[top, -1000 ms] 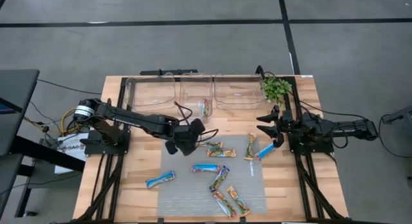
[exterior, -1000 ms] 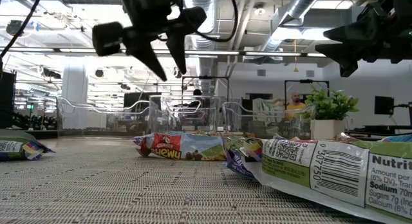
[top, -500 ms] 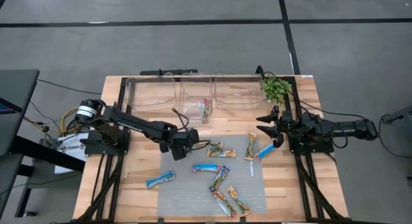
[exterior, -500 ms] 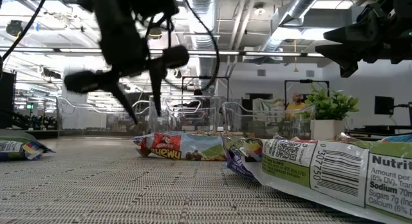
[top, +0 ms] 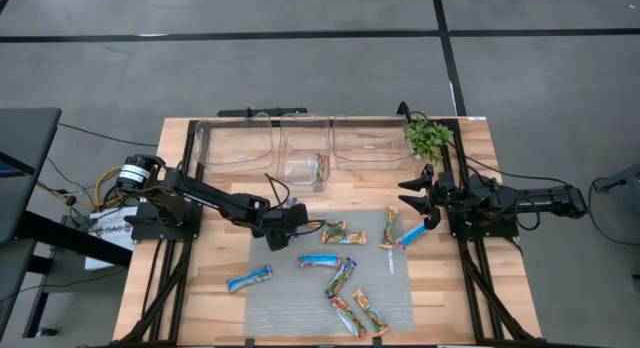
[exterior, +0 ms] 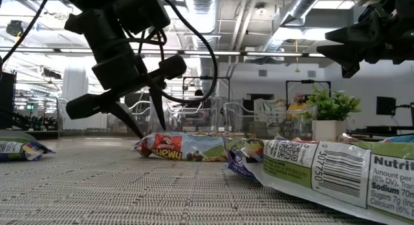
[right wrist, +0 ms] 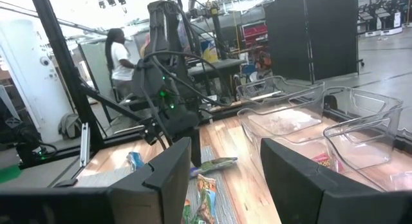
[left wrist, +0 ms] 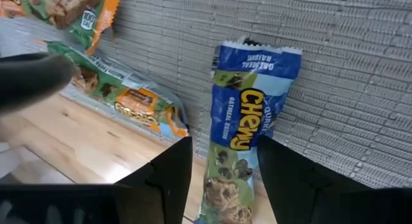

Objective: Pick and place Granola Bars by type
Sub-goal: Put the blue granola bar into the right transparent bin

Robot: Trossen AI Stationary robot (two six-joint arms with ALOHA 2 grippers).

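Several wrapped granola bars lie flat on a grey mat (top: 300, 298); some are blue (top: 249, 278), others green and orange (top: 340, 278). One more lies in the middle clear bin (top: 318, 170). My left gripper (top: 303, 224) is open and low over the mat's far left corner, fingers slanting down. In the left wrist view its fingers stand on either side of the near end of a blue and green Chewy bar (left wrist: 241, 130) without clearly touching it. The low view shows another bar (exterior: 181, 147) just below the left gripper (exterior: 150, 125). My right gripper (top: 411, 192) waits open at the table's right edge.
Three clear bins (top: 235, 143) stand along the far edge, with a small green plant (top: 428, 136) at the far right corner. Two green and orange bars (left wrist: 122, 98) lie close beside the left gripper. Bare wood (top: 215, 258) lies left of the mat. People show in the room beyond.
My left gripper has come down from well above the table to just over the Chewy bar at the mat's far left corner, tipping its fingers downward as it went. It has stayed open. The bars and my right arm have not moved.
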